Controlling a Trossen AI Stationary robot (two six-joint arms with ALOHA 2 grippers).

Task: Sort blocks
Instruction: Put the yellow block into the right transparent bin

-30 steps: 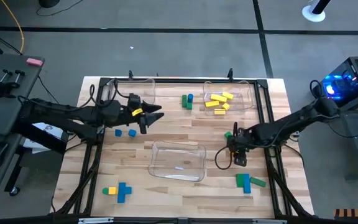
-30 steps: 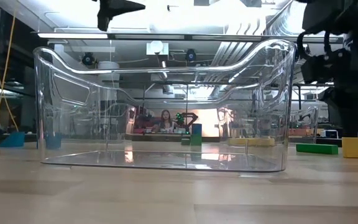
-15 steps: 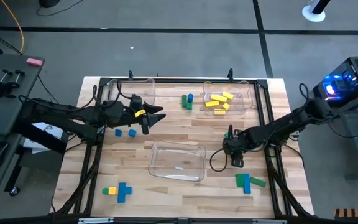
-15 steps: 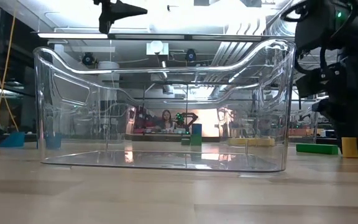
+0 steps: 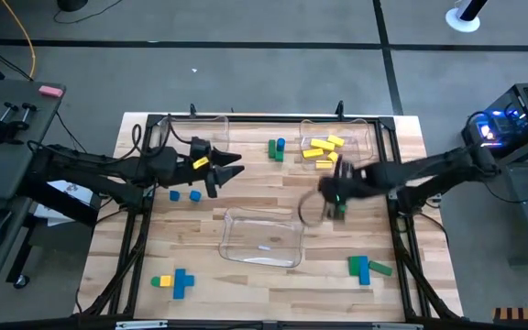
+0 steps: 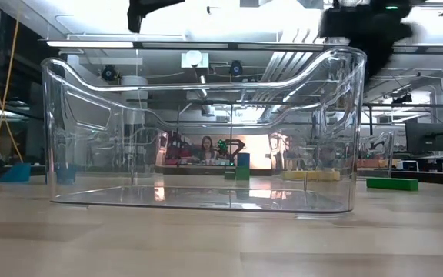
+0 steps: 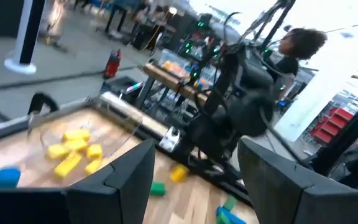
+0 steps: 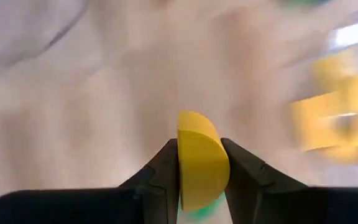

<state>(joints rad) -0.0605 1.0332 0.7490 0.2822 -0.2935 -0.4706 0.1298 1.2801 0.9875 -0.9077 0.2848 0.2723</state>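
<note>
My right gripper [image 5: 335, 196] hangs above the table, between the middle clear tray [image 5: 262, 236] and the far right tray [image 5: 367, 137]. It is shut on a yellow block [image 8: 201, 155] with a rounded end. My left gripper [image 5: 230, 169] hovers open and level over the table's left half, with nothing between its fingers [image 7: 129, 180]. Several yellow blocks [image 5: 322, 149] lie in the far right tray. A green and a blue block [image 5: 276, 148] stand beside it. My right gripper pinches the yellow block by its two flat sides [image 8: 183, 163] between its two fingers [image 8: 163, 171]. The fingers slant down from above. The block's rounded end [image 8: 197, 121] sticks out past the fingertips. The block is lifted clear of the table.
Two blue blocks [image 5: 184, 195] lie at the left. A yellow and blue group [image 5: 174, 281] lies near the front left. Green and blue blocks [image 5: 365, 268] lie at the front right. A third clear tray [image 5: 195, 133] stands at the far left.
My right gripper has dipped onto the yellow block that stood on the table at the right and taken hold of it. It has then swung quickly up and toward the far edge and the left. The block is now lifted clear of the table.
</note>
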